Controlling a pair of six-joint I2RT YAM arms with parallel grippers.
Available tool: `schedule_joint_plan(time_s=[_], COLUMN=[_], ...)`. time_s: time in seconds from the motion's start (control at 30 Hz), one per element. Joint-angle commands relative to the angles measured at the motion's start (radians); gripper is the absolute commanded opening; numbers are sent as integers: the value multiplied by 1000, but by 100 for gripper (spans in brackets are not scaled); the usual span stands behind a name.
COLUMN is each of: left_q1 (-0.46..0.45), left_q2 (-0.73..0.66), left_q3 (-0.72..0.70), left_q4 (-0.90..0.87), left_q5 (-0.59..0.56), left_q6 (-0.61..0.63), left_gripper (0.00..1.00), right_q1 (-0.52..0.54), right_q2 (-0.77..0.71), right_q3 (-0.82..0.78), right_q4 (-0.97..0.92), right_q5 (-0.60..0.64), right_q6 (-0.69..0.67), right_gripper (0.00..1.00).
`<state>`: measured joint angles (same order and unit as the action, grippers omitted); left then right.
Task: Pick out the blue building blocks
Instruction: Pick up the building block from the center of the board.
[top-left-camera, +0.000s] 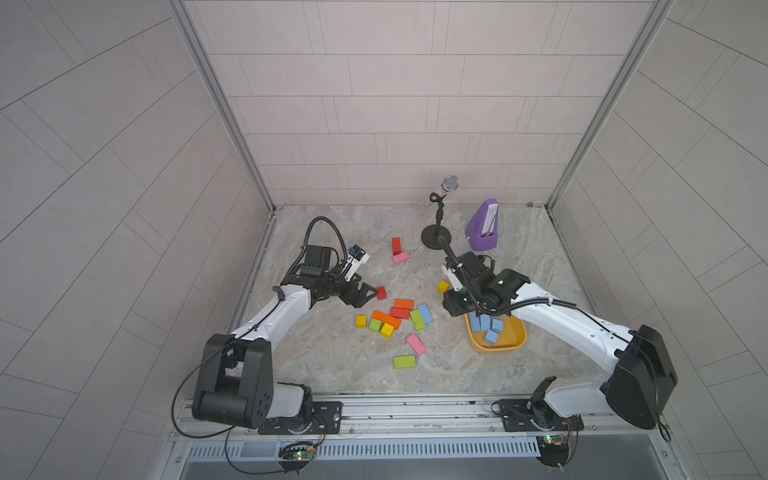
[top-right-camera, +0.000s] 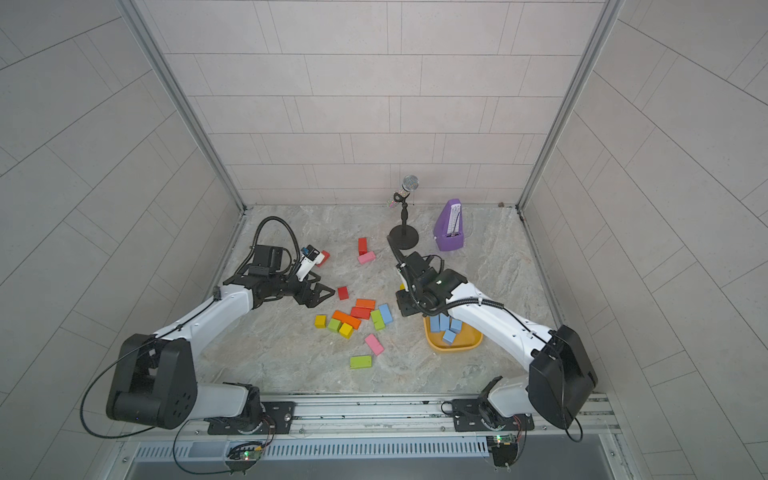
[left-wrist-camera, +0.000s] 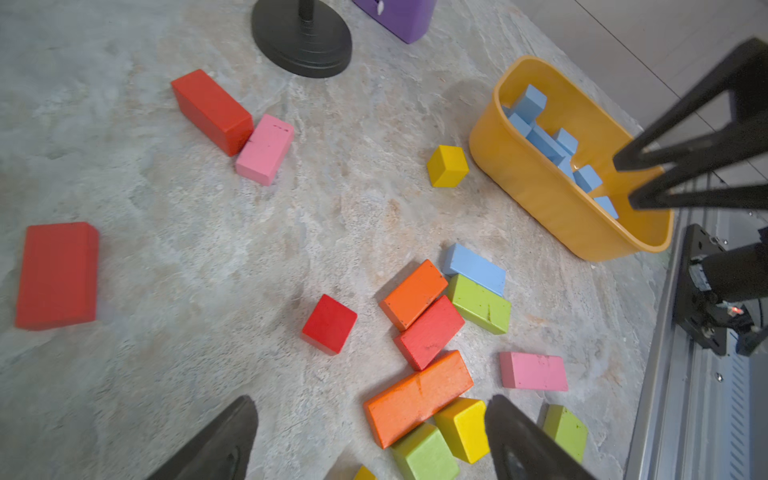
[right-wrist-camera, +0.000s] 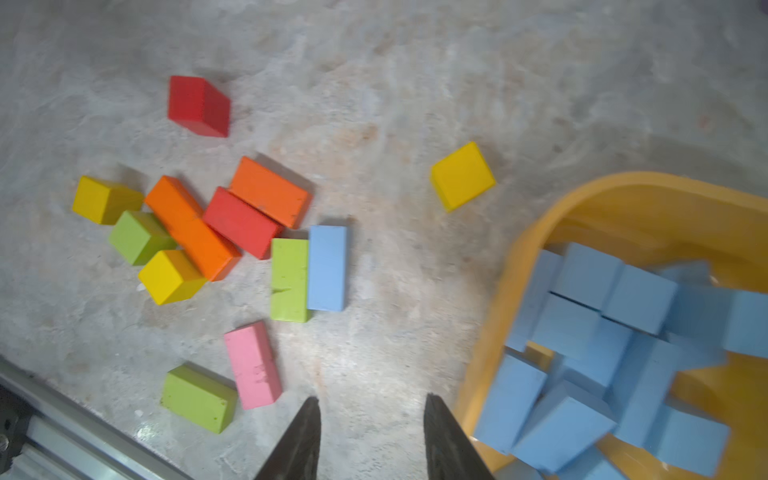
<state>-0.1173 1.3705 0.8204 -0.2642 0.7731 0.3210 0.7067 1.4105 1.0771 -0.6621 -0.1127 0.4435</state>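
Several blue building blocks (right-wrist-camera: 602, 332) lie heaped in a yellow-orange tub (right-wrist-camera: 498, 311), which both top views show at the right (top-left-camera: 509, 343) (top-right-camera: 469, 338). One blue brick (top-left-camera: 424, 313) (left-wrist-camera: 474, 269) (right-wrist-camera: 327, 268) still lies flat on the table, pressed against a green brick (right-wrist-camera: 289, 279) at the edge of the mixed cluster. My right gripper (right-wrist-camera: 372, 397) hangs open and empty just outside the tub's left wall, over bare table. My left gripper (left-wrist-camera: 372, 399) (top-left-camera: 370, 296) is wide open and empty, raised above the table near a red cube (top-left-camera: 380, 293) at the cluster's left.
Orange, red, yellow and green blocks (top-left-camera: 386, 319) crowd the middle. A pink brick (top-left-camera: 416, 344) and a green brick (top-left-camera: 404, 361) lie nearer the front. A yellow cube (top-left-camera: 443, 286) sits by the tub. At the back stand a microphone stand (top-left-camera: 436, 241) and a purple metronome (top-left-camera: 482, 228).
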Motion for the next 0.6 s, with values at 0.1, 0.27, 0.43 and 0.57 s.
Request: schedule_joint_plan(time_s=[0.1,0.27,0.43,0.57], left_q1=[66,87,89,88], left_q2=[-48,-88,-89,-83], left_q3=[8,-13,-13,-12], left_q4=[39,62,63,63], left_q5=[10,15,22,31], left_q6=[-51,-60,-60,-59], left_gripper=[91,91,91,90], right_q1=[78,79,79,80], right_q2=[203,310,343,361], right_q3=[86,115,94,63], right_q4=[17,1,9,61], right_q5=[38,57,70,29], right_q6=[53,64,84,106], right_gripper=[43,44,44,45])
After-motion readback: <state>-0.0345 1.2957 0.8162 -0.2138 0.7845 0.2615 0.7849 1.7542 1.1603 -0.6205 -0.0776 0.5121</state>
